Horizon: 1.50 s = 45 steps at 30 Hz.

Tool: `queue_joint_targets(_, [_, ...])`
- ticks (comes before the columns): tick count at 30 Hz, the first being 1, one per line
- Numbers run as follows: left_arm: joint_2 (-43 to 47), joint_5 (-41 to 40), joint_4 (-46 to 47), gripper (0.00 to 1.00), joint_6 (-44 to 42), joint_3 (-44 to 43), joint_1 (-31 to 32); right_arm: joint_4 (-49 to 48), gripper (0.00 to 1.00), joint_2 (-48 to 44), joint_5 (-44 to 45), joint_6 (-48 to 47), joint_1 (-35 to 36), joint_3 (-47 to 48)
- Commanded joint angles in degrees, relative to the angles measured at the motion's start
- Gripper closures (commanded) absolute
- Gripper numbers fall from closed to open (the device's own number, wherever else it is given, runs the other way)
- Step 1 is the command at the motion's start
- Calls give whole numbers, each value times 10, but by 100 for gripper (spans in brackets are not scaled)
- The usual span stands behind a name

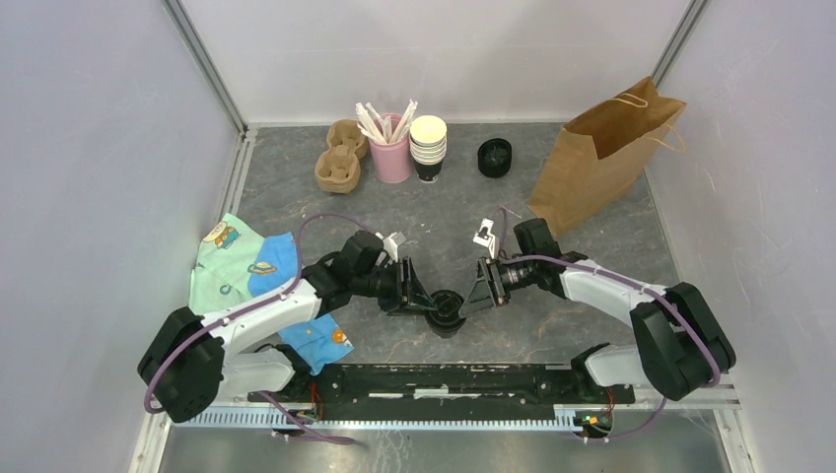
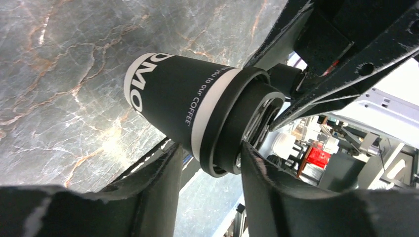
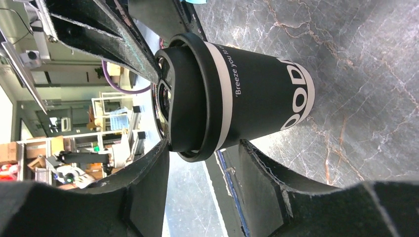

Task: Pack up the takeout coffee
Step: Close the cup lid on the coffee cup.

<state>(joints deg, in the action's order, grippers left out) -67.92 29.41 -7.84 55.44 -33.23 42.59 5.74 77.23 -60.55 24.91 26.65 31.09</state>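
The takeout coffee (image 1: 446, 312), a black paper cup with white lettering and a black lid, stands upright on the marble table between the two arms. My left gripper (image 1: 426, 301) reaches it from the left. In the left wrist view the cup (image 2: 173, 94) lies sideways, with one fingertip (image 2: 165, 165) against the wall just under the rim and the other (image 2: 253, 165) on the lid top. My right gripper (image 1: 471, 299) holds the opposite side the same way: one fingertip (image 3: 160, 148) rests on the lid (image 3: 190, 98), the other (image 3: 249, 148) on the cup wall.
A brown paper bag (image 1: 601, 153) stands upright at the back right. Along the back stand a stack of black lids (image 1: 495, 158), a stack of cream-rimmed cups (image 1: 428, 146), a pink cup of stirrers (image 1: 391, 148) and a cardboard carrier (image 1: 340, 156). A patterned cloth (image 1: 246, 266) lies left.
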Motion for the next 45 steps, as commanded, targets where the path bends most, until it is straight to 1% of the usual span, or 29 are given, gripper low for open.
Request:
queue_joint_targets(1, [5, -43, -107, 41, -45, -16, -1, 81, 44, 36, 196, -133, 15, 11])
queue_joint_targets(3, [10, -21, -102, 27, -47, -52, -9, 91, 44, 42, 179, -143, 22, 31])
queue_joint_targets(4, [11, -17, -101, 23, -47, -69, -12, 94, 44, 46, 174, -148, 24, 38])
queue_joint_targets(6, [11, -15, -106, 19, -46, -92, -18, 105, 44, 51, 172, -158, 27, 48])
queue_joint_targets(7, [11, -17, -114, 20, -46, -100, -20, 108, 44, 54, 172, -160, 27, 51])
queue_joint_targets(9, [12, -23, -129, 27, -46, -104, -24, 112, 44, 57, 171, -164, 27, 55])
queue_joint_targets(10, [15, -27, -135, 33, -46, -100, -27, 112, 44, 58, 172, -164, 27, 56])
queue_joint_targets(11, [20, -29, -137, 37, -44, -94, -30, 111, 44, 59, 172, -164, 27, 56])
queue_joint_targets(14, [36, -31, -138, 42, -35, -72, -39, 112, 44, 61, 171, -164, 27, 57])
queue_joint_targets(17, [34, -28, -154, 46, -47, -66, -40, 114, 44, 64, 171, -167, 26, 57])
queue_joint_targets(20, [15, -4, -154, 48, -62, -66, -40, 114, 44, 69, 171, -168, 27, 55])
queue_joint_targets(24, [5, -2, -159, 50, -74, -68, -40, 112, 44, 72, 171, -168, 27, 55])
queue_joint_targets(27, [-4, -2, -158, 54, -74, -64, -40, 109, 44, 73, 171, -166, 27, 55])
queue_joint_targets(32, [-25, -19, -183, 56, -85, -62, -40, 104, 44, 76, 178, -162, 26, 52])
queue_joint_targets(35, [-45, -43, -220, 57, -92, -59, -40, 94, 44, 78, 196, -155, 27, 40])
queue_joint_targets(37, [-64, -59, -246, 59, -96, -50, -39, 70, 45, 84, 216, -145, 27, 14])
queue_joint_targets(40, [-65, -81, -256, 61, -85, -13, -39, 40, 47, 110, 263, -136, 26, -34])
queue_joint_targets(42, [-61, -91, -256, 62, -77, 11, -39, 36, 48, 122, 309, -132, 29, -56])
queue_joint_targets(45, [-49, -102, -252, 62, -68, 39, -38, 45, 49, 119, 380, -134, 40, -65])
